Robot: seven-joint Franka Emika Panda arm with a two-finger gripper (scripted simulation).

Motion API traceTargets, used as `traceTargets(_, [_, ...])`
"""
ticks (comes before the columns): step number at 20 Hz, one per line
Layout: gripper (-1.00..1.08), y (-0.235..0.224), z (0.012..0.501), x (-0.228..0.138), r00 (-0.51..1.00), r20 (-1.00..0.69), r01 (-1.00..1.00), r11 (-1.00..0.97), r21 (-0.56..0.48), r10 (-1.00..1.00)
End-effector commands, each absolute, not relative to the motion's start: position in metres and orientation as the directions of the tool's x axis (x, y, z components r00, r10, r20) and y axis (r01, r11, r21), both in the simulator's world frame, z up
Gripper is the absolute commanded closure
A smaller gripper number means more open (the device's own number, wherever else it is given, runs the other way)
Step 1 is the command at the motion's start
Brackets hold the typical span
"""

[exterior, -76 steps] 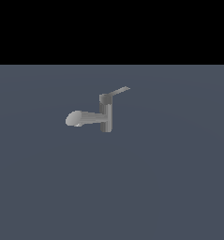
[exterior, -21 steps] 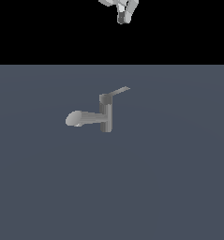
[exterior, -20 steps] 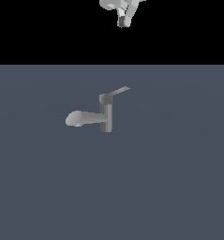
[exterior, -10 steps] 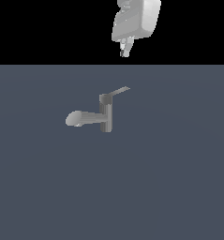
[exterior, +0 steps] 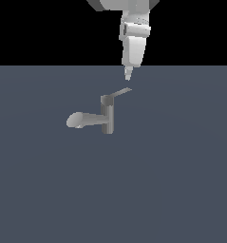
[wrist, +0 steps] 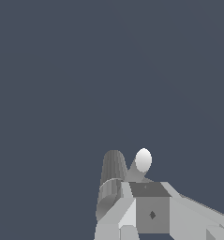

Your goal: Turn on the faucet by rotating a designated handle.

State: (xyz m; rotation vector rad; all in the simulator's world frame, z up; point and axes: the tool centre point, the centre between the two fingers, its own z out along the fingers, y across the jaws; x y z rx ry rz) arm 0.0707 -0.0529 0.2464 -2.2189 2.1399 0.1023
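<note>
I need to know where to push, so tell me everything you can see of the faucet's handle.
The handle is a thin, flat, light-grey lever, metal-looking. It juts from the top cap of the faucet and slants upward toward the exterior view's right, opposite the spout. The gripper hangs just above its free end, with a small gap showing; nothing appears to touch it.

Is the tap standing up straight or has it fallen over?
Standing up. The faucet has its body upright on the floor, spout level, and the handle slants off its top.

Arm (exterior: 127, 7) cut off at top edge; pincer (exterior: 128, 76) opening too small to tell
</note>
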Motion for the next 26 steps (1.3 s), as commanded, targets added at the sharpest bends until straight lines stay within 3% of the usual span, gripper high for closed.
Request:
traceTargets(1, [1.08, -0.056, 0.23, 0.081, -0.032, -0.067, -0.999, 0.031, 0.008, -0.997])
traceTargets(12, [1.08, -0.064, 0.186, 0.103, -0.195, -0.007, -0.981, 0.195, 0.002, -0.981])
traceTargets(26, [1.08, -0.063, 0.181, 0.093, -0.211, 0.0, -0.977, 0.211, 0.001, -0.977])
